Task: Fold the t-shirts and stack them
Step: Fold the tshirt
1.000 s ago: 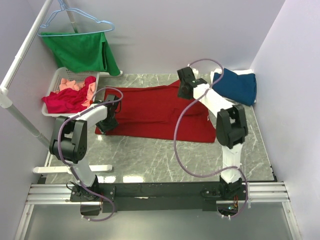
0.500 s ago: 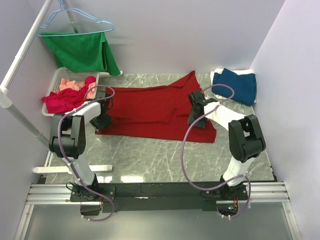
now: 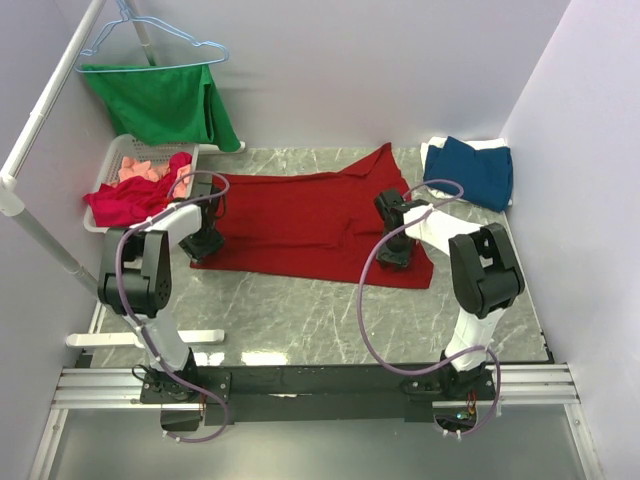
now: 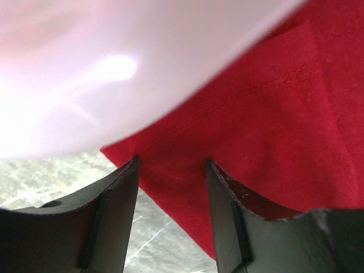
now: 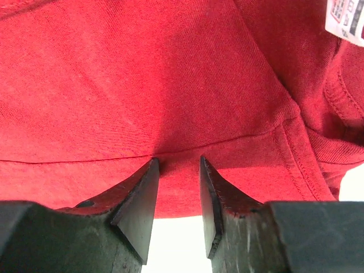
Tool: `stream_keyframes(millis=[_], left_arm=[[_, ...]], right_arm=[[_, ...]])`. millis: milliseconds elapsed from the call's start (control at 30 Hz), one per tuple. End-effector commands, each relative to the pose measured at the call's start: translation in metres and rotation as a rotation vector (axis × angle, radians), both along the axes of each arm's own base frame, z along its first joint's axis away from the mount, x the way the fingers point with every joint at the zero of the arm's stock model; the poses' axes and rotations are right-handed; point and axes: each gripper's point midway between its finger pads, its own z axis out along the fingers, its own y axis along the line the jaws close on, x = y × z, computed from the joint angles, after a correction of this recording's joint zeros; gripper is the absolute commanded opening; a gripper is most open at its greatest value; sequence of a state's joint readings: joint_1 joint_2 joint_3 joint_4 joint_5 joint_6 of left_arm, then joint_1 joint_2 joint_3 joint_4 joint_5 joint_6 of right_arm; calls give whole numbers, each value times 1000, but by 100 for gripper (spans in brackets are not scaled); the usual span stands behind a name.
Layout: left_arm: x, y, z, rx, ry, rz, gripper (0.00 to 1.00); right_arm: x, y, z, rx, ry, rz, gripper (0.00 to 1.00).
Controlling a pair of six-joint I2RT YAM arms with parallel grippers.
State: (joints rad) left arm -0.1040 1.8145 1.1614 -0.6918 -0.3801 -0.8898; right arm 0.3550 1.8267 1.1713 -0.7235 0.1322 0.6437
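The large deep-red t-shirt (image 3: 300, 215) lies spread on the marble table, one sleeve pointing to the back. My left gripper (image 3: 205, 242) is open at the shirt's left edge; in the left wrist view (image 4: 173, 162) the cloth's corner (image 4: 250, 142) lies between its jaws. My right gripper (image 3: 392, 250) is low on the shirt's right part, jaws narrowly apart with their tips on the red cloth (image 5: 170, 85) at a seam (image 5: 177, 159). The dark blue t-shirt (image 3: 472, 170) lies folded on a white one (image 3: 436, 153) at the back right.
A white basket (image 3: 112, 165) at the left holds crimson (image 3: 130, 203) and salmon-pink (image 3: 140, 167) shirts. It stands close behind my left gripper. A green garment (image 3: 160, 100) hangs on a light-blue wire hanger from a white rail (image 3: 45, 110). Walls close in both sides.
My right gripper has come from the shirt's back edge toward the near right part and lowered onto the cloth. My left gripper has shifted slightly back along the left edge.
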Motion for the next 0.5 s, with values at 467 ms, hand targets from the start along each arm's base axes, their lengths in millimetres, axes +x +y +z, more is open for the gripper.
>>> stream_keyframes(millis=[467], left_arm=[[-119, 13, 20, 20, 210, 44, 54]], right_arm=[[-122, -58, -11, -144, 294, -68, 40]])
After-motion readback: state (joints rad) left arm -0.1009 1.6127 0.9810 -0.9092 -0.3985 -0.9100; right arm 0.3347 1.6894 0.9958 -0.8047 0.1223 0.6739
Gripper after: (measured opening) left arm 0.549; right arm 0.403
